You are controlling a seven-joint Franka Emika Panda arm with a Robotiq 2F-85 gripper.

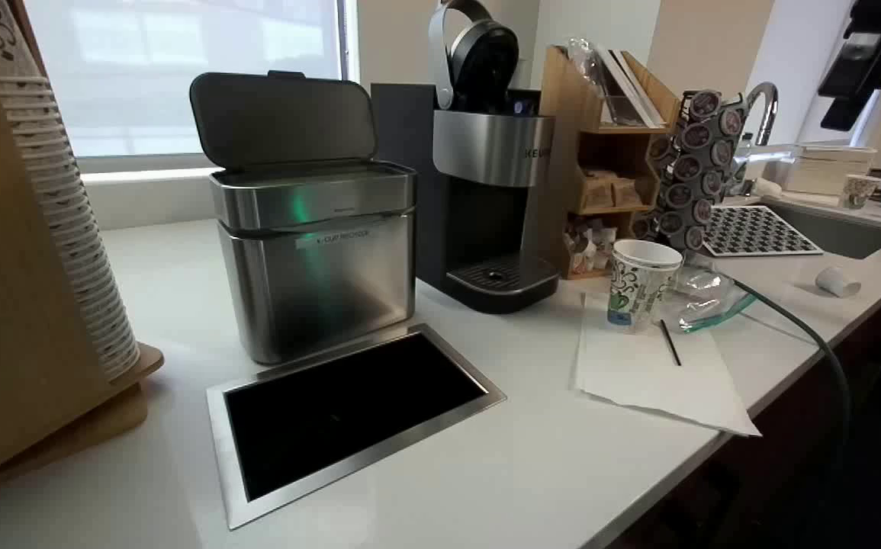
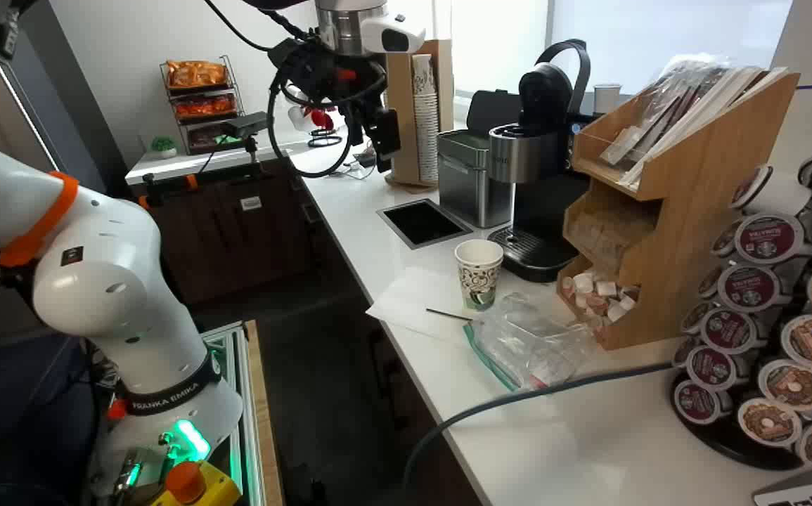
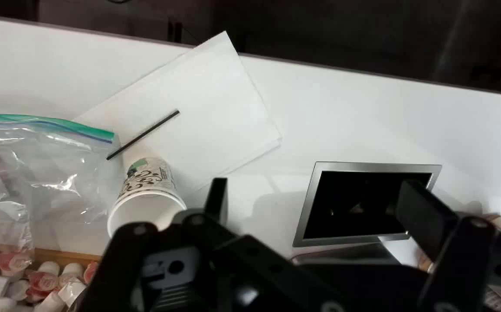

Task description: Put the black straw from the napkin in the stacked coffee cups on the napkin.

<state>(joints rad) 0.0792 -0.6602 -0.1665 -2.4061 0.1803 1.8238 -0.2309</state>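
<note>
The black straw (image 1: 670, 343) lies flat on the white napkin (image 1: 638, 389) beside the stacked coffee cups (image 1: 635, 293). The cups stand upright on the napkin, nested, with their mouth up. In an exterior view the straw (image 2: 448, 313), napkin (image 2: 402, 302) and cups (image 2: 479, 277) show too. In the wrist view the straw (image 3: 143, 134) lies diagonally on the napkin (image 3: 220, 108), apart from the cups (image 3: 149, 177); one end is near the bag. My gripper (image 3: 315, 197) is open and empty, its fingers wide apart. In an exterior view the gripper (image 2: 377, 140) hangs well above the counter, away from the straw.
A clear zip bag (image 2: 525, 344) lies beside the cups and straw. A metal-rimmed opening (image 1: 360, 427), a steel bin (image 1: 326, 274) and a coffee machine (image 1: 486, 191) stand along the counter. A wooden organizer (image 2: 701, 211), pod rack (image 2: 764, 309) and dark hose (image 2: 518, 397) are nearby.
</note>
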